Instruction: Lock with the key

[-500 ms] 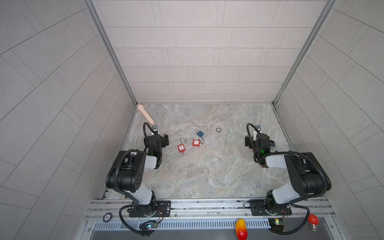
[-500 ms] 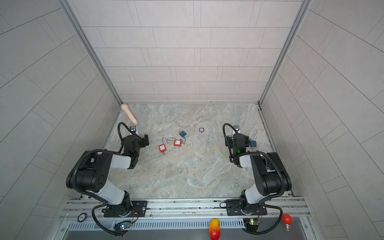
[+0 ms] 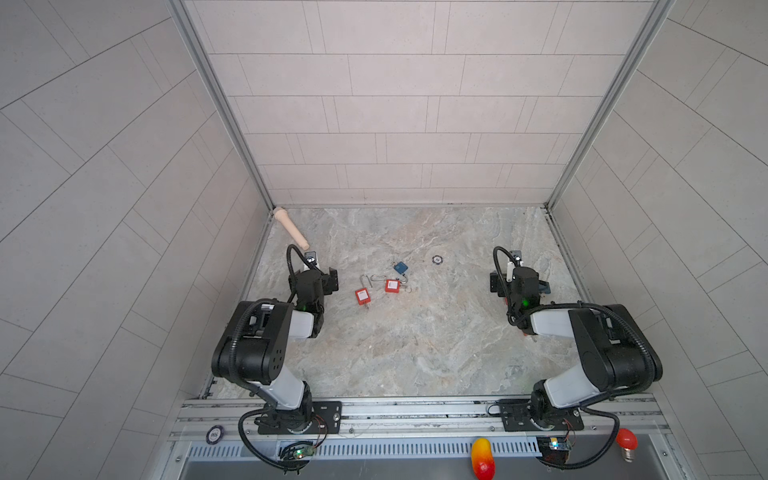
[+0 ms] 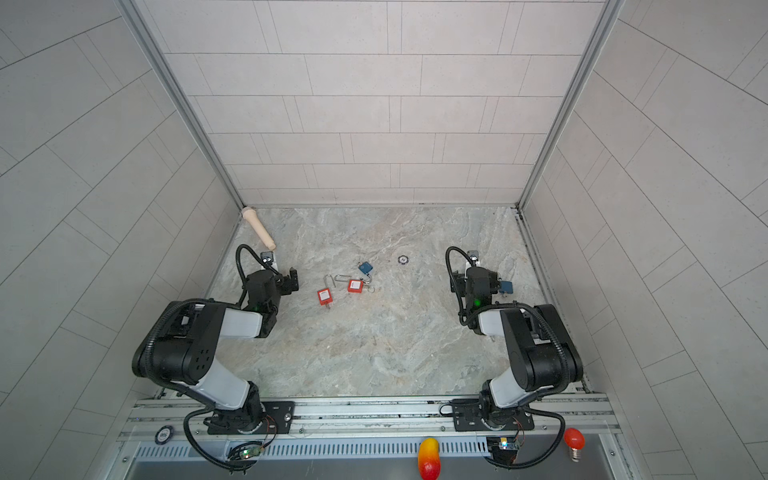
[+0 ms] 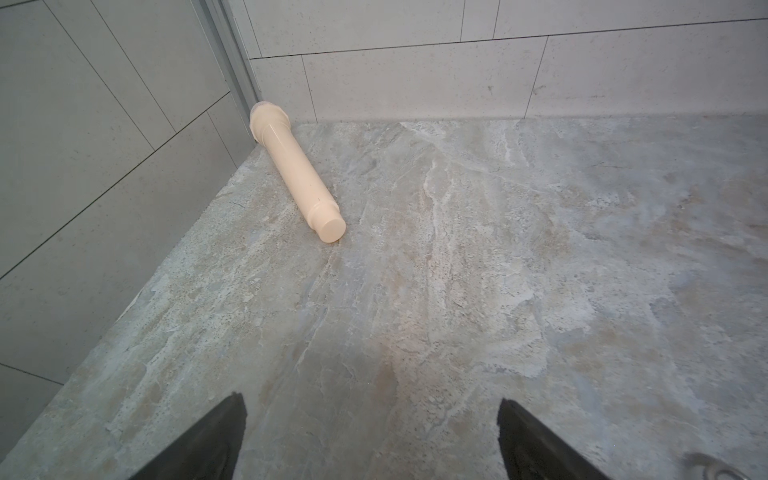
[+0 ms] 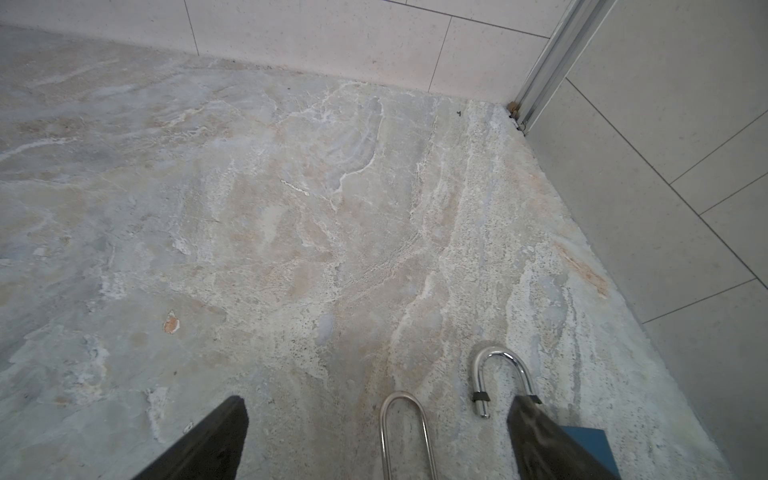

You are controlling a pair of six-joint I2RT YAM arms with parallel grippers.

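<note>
A red plastic padlock [image 3: 363,296] and a second red padlock [image 3: 392,286] lie mid-frame in both top views on the grey marble bench [image 3: 415,353], with a small blue padlock [image 3: 400,267] just above them; keys are too small to tell. The left arm [image 3: 266,332] and right arm [image 3: 582,332] sit folded low at the sides, left jaws and right jaws spread wide, empty. Beside the right jaws lies another blue padlock [image 4: 506,286].

Half a second on, no shift to be made out in both top views: left gripper [image 3: 314,277] and right gripper [image 3: 516,280] parked on the same spots, jaws as wide apart as before, red padlocks [image 3: 363,296] and blue padlock [image 3: 400,267] unmoved mid-table.
</note>
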